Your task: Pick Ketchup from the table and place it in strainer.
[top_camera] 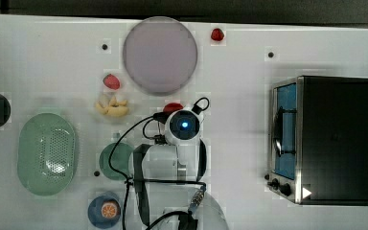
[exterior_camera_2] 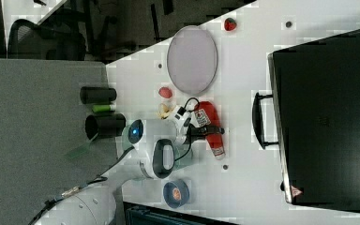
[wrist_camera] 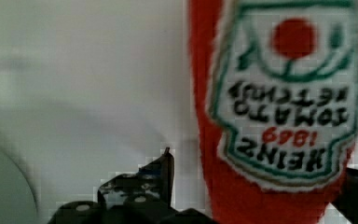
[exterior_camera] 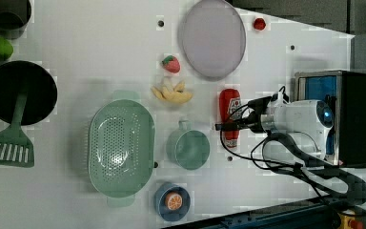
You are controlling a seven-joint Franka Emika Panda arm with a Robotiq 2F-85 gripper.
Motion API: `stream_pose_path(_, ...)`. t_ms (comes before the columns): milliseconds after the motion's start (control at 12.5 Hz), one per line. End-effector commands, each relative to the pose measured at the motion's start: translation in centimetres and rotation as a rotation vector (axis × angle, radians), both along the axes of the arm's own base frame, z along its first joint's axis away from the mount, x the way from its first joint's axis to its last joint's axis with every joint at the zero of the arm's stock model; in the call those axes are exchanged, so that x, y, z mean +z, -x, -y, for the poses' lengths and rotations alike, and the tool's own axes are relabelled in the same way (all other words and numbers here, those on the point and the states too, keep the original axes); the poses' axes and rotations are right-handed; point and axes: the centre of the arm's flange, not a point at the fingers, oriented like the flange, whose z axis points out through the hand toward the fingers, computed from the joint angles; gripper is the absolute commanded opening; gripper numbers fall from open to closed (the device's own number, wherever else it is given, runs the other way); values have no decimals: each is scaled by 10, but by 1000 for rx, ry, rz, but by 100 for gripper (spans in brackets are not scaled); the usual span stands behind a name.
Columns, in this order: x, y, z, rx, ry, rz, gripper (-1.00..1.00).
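Ketchup [exterior_camera: 230, 116] lies flat on the white table [exterior_camera: 100, 57], between the purple plate [exterior_camera: 212, 38] and the green cup [exterior_camera: 188, 149] in the left view, well apart from the strainer [exterior_camera: 120, 148]. In the wrist view the tool [wrist_camera: 261, 186] hangs low over the bottle, one finger on either side and apart, not yet clamped. Best to centre across the body, descend fully, then close firmly so the rounded bottle cannot slip.

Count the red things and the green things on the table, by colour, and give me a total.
Red: 3 (Ketchup, one strawberry, another strawberry)
Green: 4 (strainer, cup, spatula, small round fruit)
Total: 7
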Motion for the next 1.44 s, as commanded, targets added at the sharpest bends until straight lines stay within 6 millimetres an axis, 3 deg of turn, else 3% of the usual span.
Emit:
stream_pose_path(80,27,-24,6,24,3,100,43)
stream_pose_path(160,29,-25,5,25,3,104,23)
stream_pose_path(320,40,-28,5,24,6,119,23)
stream_pose_path(480,69,-36,8,9,16,121,23)
stream_pose_path(640,114,-38,9,-7,32,83,23)
stream_pose_path(960,232,-43,3,-35,66,87,23)
stream_pose_path(1200,306,-35,-22,-139,92,77,23)
stream_pose_path(1440,338,-25,-78,-178,96,84,23)
